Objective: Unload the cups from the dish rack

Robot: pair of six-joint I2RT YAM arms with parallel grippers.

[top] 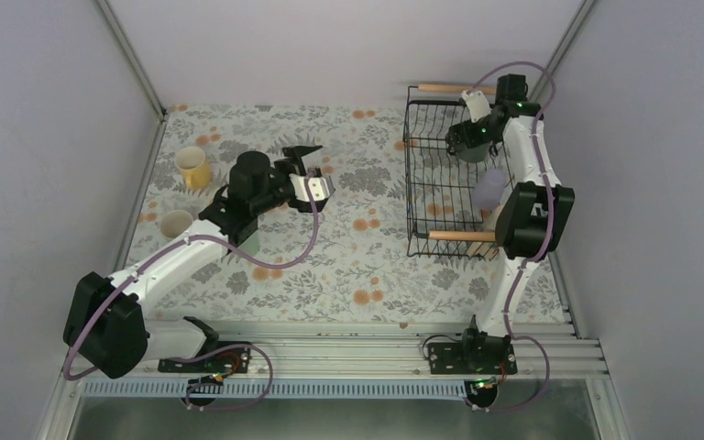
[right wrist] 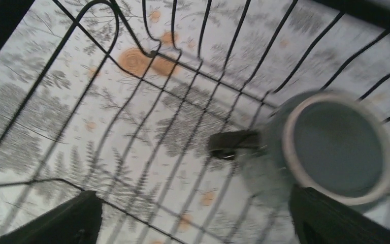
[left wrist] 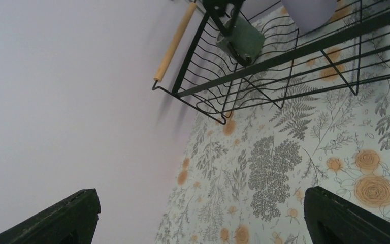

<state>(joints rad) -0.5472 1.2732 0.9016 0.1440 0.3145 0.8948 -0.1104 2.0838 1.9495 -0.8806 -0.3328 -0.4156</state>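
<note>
The black wire dish rack with wooden rod handles stands at the right. My right gripper reaches down into its far end. In the right wrist view its jaws stand open over the rack wires, and a dark green cup lies blurred against the right finger, not gripped. A lavender cup sits in the rack nearer me. A yellow cup and a beige cup stand on the table at the left. My left gripper hangs open and empty mid-table.
A pale green cup shows partly under the left arm. The left wrist view looks across the flowered cloth to the rack, the dark green cup and the back wall. Side walls close in the table.
</note>
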